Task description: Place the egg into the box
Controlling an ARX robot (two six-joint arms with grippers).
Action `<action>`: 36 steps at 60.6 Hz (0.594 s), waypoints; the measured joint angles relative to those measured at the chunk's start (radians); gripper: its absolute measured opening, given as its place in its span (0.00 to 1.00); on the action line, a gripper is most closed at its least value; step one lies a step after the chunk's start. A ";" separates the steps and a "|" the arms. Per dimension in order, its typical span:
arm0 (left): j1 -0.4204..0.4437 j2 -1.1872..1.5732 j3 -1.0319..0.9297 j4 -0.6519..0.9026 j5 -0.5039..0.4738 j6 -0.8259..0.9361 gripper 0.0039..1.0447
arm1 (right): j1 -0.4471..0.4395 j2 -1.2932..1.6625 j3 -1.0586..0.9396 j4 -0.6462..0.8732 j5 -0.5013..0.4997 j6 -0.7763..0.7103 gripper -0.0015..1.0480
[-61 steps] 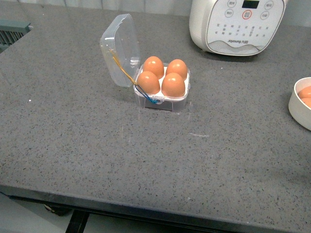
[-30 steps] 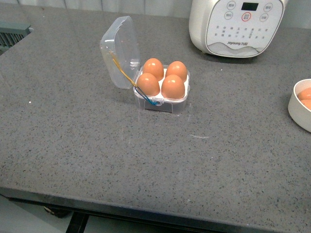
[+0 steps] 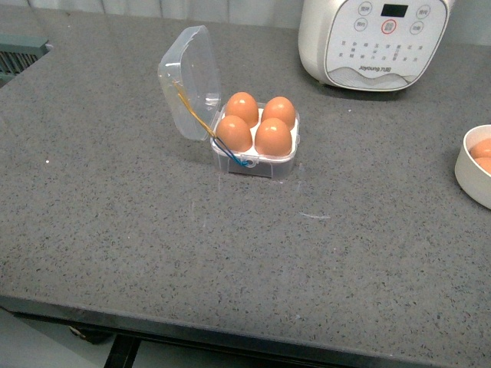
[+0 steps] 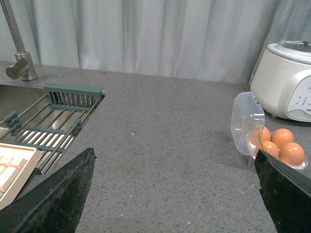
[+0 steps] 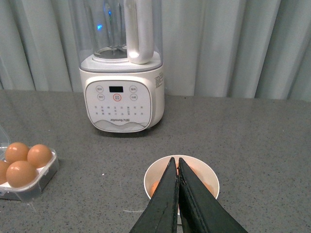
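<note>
Right jaws pressed together tip to tip, nothing pinched between them, hanging over a round cream bowl on the grey speckled worktop. In that bowl, partly hidden behind the jaws, a few orange-brown loose eggs. Beyond the bowl, a white blender with a button panel and a clear jug, backed by pale curtains.

Left jaws spread wide and empty, the 2 halves far apart with bare worktop between them. Further out from there, a grey-green sink rack and a metal tap toward one side, the box toward the other.

In the front view, box near the middle of the worktop, closer to the far edge than the near one, left of the blender and well apart from the bowl at the right edge. Clear domed lid open, standing tilted on the box's left side. Yellow string and blue string running from inside the lid down to the box's near left corner.

4 packed eggs seated in the box, 1 in each of its 4 holes, 2 in front and 2 behind, close together, all smooth, orange-brown and alike. Every hole filled. Both pairs of jaws well apart from the box, touching neither it nor any egg.
</note>
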 joint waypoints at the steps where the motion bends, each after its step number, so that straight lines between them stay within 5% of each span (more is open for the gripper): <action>1: 0.000 0.000 0.000 0.000 0.000 0.000 0.94 | 0.000 -0.005 0.000 -0.005 0.000 0.000 0.01; 36: 0.000 0.000 0.000 0.000 0.000 0.000 0.94 | 0.000 -0.227 0.001 -0.229 0.000 0.000 0.01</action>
